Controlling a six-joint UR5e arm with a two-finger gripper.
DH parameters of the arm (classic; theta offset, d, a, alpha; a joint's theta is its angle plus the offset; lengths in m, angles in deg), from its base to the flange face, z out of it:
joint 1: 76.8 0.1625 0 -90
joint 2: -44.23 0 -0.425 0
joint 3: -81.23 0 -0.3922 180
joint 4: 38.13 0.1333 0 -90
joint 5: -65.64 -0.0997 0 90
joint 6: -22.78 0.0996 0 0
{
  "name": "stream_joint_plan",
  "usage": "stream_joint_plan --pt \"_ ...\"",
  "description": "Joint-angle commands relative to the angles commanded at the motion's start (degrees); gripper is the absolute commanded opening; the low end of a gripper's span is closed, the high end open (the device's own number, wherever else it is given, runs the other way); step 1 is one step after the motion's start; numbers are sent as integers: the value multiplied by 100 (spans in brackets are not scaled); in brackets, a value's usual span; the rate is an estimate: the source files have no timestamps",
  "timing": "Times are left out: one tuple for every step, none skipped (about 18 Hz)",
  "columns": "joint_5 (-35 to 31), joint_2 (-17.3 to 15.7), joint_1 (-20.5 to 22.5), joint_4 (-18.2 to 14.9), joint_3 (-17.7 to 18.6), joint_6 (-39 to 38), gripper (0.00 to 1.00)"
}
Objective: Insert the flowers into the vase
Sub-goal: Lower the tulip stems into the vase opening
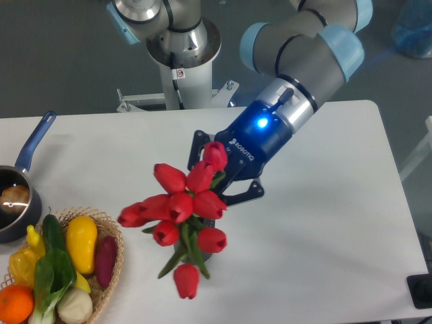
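Above the white surface (324,223) is a bunch of red tulip flowers with green stems (185,206), over a short dark grey vase (202,255) that the blooms almost hide. Just behind the flowers, the blue-lit black pincer (219,175) sits among the top blooms; whether it grips them I cannot tell. Left of the flowers sit a wicker basket of produce (111,233) and a dark saucepan with blue handle (27,182).

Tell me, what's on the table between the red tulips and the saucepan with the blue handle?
In the fixed camera view, a wicker basket of produce sits between the tulips and the saucepan; the rest of that stretch is bare white table.
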Motion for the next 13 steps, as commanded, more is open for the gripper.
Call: stream_joint_plan --pt "35 26 -9 9 0 0 0" --pt "79 35 -9 18 0 0 0" --pt "106 35 0 27 0 0 0" --pt "115 61 0 35 9 0 0" --pt "115 70 0 36 26 0 0" --pt "115 97 9 44 52 44 0" --pt "141 132 17 44 88 201 0" --pt "193 141 35 44 131 394 0" --pt "264 184 61 44 184 543 0" --pt "360 220 79 44 211 571 0" --pt "439 220 88 44 263 589 0" --pt "510 220 123 44 307 589 0" --pt "563 220 123 44 360 598 0"
